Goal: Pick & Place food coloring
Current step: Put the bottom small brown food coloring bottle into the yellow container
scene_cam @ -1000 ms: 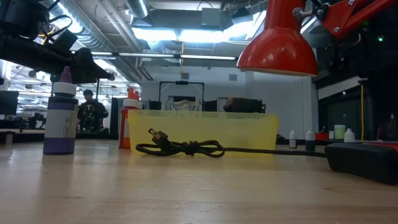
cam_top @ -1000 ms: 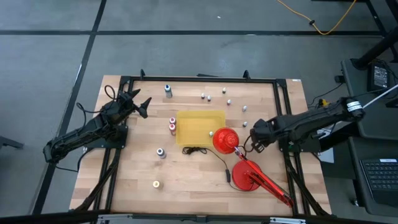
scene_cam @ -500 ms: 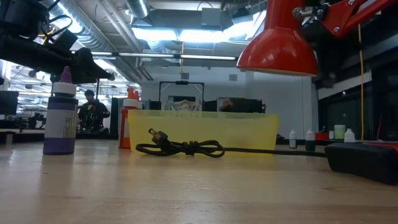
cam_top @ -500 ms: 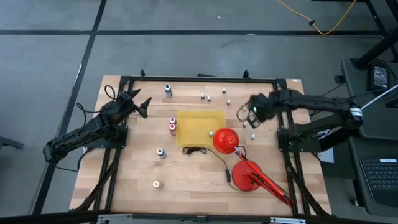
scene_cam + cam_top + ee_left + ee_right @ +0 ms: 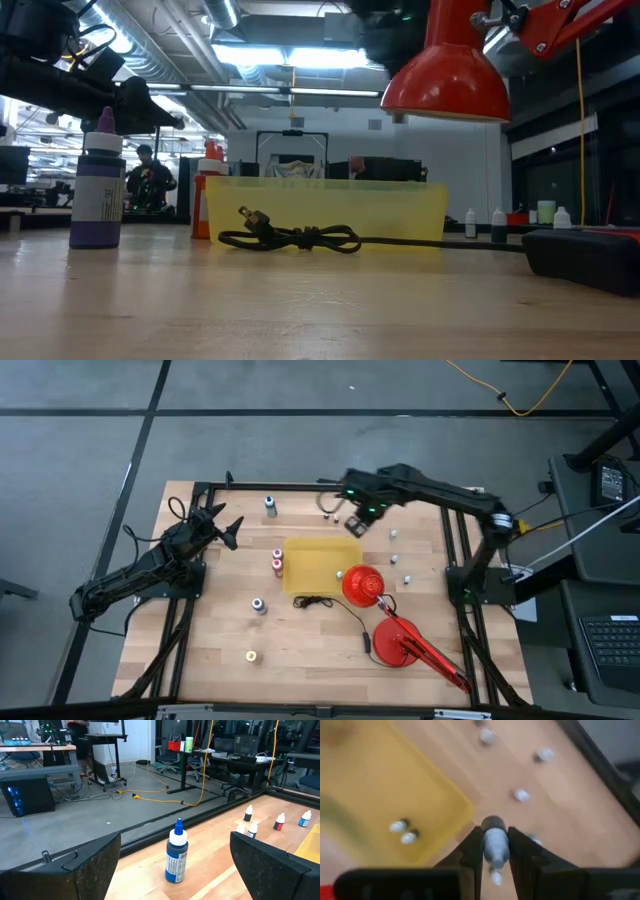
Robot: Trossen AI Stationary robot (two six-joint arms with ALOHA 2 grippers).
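Right wrist view: right gripper (image 5: 495, 851) clenched on food coloring bottle (image 5: 494, 840), lengthwise between fingers.

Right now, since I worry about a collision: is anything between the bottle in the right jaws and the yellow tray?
Nothing visible: the right gripper holds a small bottle just off the corner of the yellow tray, with only bare table between.

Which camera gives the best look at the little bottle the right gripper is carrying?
The right wrist view: the small bottle sits clamped between the right gripper's fingers, beside the yellow tray. The high view shows only that gripper, near the tray's far corner. The low view shows the gripper as a dark shape at the top edge; the left wrist view doesn't show it.
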